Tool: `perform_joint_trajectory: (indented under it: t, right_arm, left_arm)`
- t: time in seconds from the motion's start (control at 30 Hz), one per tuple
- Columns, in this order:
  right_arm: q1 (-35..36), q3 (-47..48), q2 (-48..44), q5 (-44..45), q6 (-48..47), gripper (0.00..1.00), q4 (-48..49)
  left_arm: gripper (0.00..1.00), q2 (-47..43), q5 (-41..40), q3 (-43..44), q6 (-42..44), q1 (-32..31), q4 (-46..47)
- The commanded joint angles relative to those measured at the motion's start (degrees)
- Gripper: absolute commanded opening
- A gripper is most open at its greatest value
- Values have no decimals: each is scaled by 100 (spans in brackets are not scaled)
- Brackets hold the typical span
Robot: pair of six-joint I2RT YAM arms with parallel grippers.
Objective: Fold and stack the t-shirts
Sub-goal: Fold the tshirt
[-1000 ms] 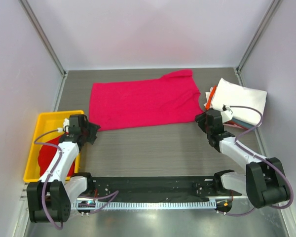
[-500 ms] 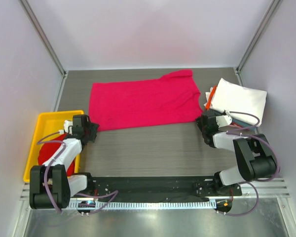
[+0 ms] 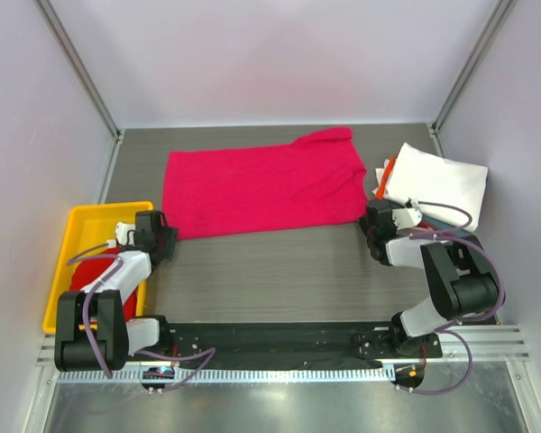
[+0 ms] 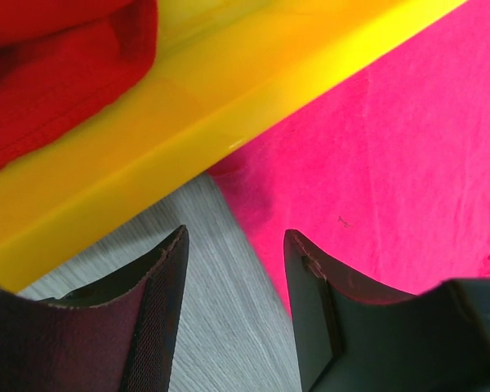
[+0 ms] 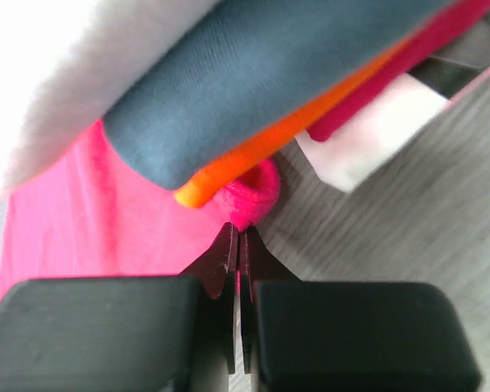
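A magenta-pink t-shirt [image 3: 261, 185] lies spread flat across the middle of the table. My right gripper [image 3: 370, 219] sits low at its near right corner. In the right wrist view the jaws [image 5: 238, 237] are shut, with a bunched fold of the pink cloth [image 5: 249, 192] pinched at their tips. My left gripper [image 3: 167, 242] is at the shirt's near left corner. In the left wrist view it [image 4: 235, 249] is open over bare table, with the pink edge [image 4: 408, 163] at its right finger. A darker red t-shirt [image 4: 57, 73] lies in the yellow tray.
The yellow tray [image 3: 72, 216] stands at the left, its wall [image 4: 188, 106] close beside my left gripper. A stack of folded shirts [image 3: 437, 180] lies at the right, white on top, over blue [image 5: 269, 73] and orange [image 5: 269, 143] ones, right above my right gripper.
My right gripper has dropped to the shirt's corner and gone from open to shut on the cloth. The left gripper has lowered a little and stays open.
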Motion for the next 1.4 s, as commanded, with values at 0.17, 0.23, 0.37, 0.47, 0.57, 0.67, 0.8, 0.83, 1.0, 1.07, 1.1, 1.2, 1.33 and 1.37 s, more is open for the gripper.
perform_joint_trajectory:
  t: [0.17, 0.23, 0.37, 0.47, 0.57, 0.67, 0.8, 0.83, 1.0, 1.07, 1.1, 1.2, 1.33, 1.37]
  right_arm:
    - [38, -748, -1482, 362, 49, 1, -458]
    - [38, -950, -1895, 362, 40, 1, -625]
    - [38, -1118, -2283, 389, -12, 1, -793]
    - [38, -1162, -2363, 336, -30, 1, -837]
    - [30, -1188, -2354, 248, -21, 1, -819]
    - [30, -1215, -2363, 213, -12, 1, -784]
    - [30, -1232, -2415, 169, -21, 1, -775]
    - [38, -1232, -2433, 152, -21, 1, -784]
    - [38, -1223, -2538, 160, -30, 1, -880]
    - [38, -1171, -2582, 160, -74, 1, -1021]
    - [38, -1118, -2582, 160, -100, 1, -1108]
    - [82, -811, -2547, 160, -241, 1, -1670]
    - [205, -398, -2241, 230, -259, 1, -2268]
    - [223, -197, -2135, 239, -250, 1, -2296]
  left_arm:
    - [48, -285, -356, -270, -96, -20, 188]
    - [46, -285, -383, -296, -88, -29, 197]
    - [44, -250, -471, -305, -105, -20, 275]
    - [42, -75, -497, -288, -123, -20, 451]
    - [41, 180, -453, -200, -123, -20, 487]
    - [40, 400, -365, -147, -149, -29, 609]
    - [39, 637, -400, -130, -211, -20, 698]
    - [39, 673, -409, -121, -237, -29, 706]
    - [20, 884, -479, -103, -272, -20, 742]
    - [0, 893, -488, -77, -246, -29, 628]
    - [0, 867, -497, -59, -237, -20, 566]
    - [0, 761, -488, 2, -176, -29, 356]
    - [0, 717, -497, 160, -44, -20, -92]
    - [0, 708, -497, 169, -44, -29, -102]
